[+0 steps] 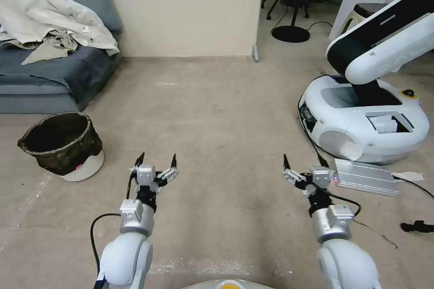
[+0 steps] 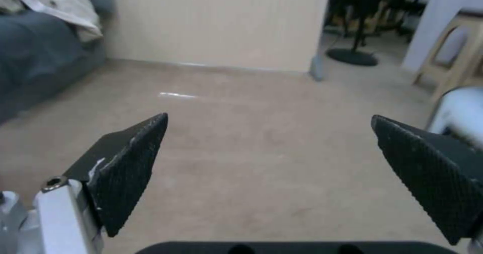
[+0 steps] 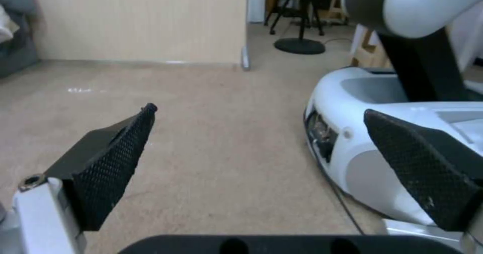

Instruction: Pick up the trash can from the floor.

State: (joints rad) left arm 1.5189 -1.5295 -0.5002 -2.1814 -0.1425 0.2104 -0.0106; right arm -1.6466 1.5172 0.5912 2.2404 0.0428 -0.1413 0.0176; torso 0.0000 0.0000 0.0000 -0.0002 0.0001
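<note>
Nothing is grabbed yet. The trash can sits on the floor off to the near left, just in front of a blue sofa, standing upright, its dark bag folded over the rim. The left gripper hangs over bare carpet to the right of the can, fingers spread wide and holding nothing. The right gripper is well over on the right, also wide open and empty.

What I'd worry about: that bag looks loose and floppy, so a pinch on the rim might catch only plastic and slide off, or pull the liner out. The can looks light too, so a nudge from a finger could tip it or shove it against the sofa.

Around it: a big white robot base sits right of the right gripper, with a silver box and cables on the floor by it. Nothing lies between the left gripper and the can.
</note>
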